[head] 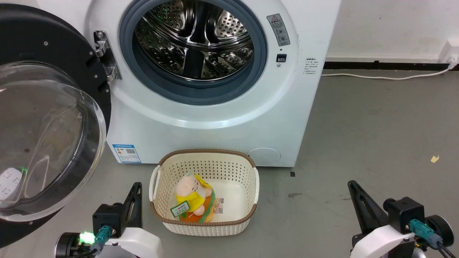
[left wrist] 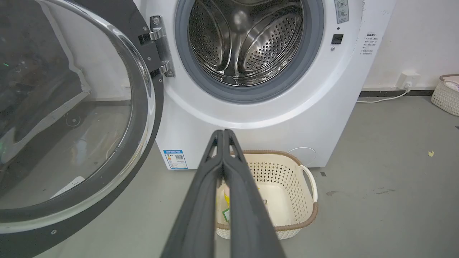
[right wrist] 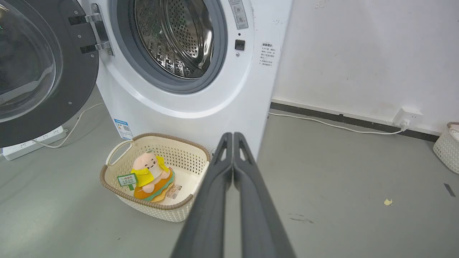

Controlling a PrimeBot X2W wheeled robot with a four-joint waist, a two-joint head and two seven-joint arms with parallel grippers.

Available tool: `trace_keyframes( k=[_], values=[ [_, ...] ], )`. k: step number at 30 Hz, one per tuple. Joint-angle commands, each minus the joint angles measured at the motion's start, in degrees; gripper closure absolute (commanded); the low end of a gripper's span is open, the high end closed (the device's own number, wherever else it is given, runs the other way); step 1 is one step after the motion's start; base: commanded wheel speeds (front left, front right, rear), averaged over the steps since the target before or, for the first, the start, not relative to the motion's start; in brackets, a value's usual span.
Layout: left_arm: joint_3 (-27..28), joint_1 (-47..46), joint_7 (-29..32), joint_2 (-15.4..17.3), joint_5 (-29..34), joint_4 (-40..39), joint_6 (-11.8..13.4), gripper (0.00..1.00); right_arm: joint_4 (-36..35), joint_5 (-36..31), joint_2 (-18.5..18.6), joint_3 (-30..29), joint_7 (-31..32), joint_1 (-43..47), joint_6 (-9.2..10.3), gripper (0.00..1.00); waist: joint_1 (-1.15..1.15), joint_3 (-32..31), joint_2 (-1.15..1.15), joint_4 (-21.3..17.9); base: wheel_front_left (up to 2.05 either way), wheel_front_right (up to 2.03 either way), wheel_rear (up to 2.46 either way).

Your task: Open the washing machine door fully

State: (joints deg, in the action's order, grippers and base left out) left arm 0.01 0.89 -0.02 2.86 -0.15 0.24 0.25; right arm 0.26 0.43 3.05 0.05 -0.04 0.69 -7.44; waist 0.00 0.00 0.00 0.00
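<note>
Nearest, the left gripper (head: 137,186) and the right gripper (head: 351,183) hover low before the white front-loading washing machine (head: 215,132). Each has its two dark fingers pressed together on nothing, and they flank a cream perforated plastic basket (head: 208,152) holding a pink-and-yellow plush toy (head: 192,197). Beyond, the round glossy black-framed washing machine door (head: 46,136) stands upright left of the machine on its metal hinge (head: 105,55), swung wide, its clear glass bowl bulging toward the robot and the steel drum mouth (head: 195,39) exposed. The wrist views add a second pale lattice basket (right wrist: 446,150) by the wall, well right of the machine.
</note>
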Motion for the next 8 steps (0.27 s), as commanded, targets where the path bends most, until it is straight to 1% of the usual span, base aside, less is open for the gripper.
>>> trace_keyframes(
  k=[1,8],
  values=[
    [0.0,-0.9,0.0,0.0,0.1,-0.2,-0.2,1.00,-0.3,-0.4,-0.2,0.0,0.0,-0.7,-0.05,1.00,0.00,0.0,0.00,0.0,0.00,0.00,0.00],
    [0.0,-0.9,0.0,0.0,0.1,-0.2,-0.2,1.00,-0.3,-0.4,-0.2,0.0,0.0,-0.7,-0.05,1.00,0.00,0.0,0.00,0.0,0.00,0.00,0.00]
  ],
)
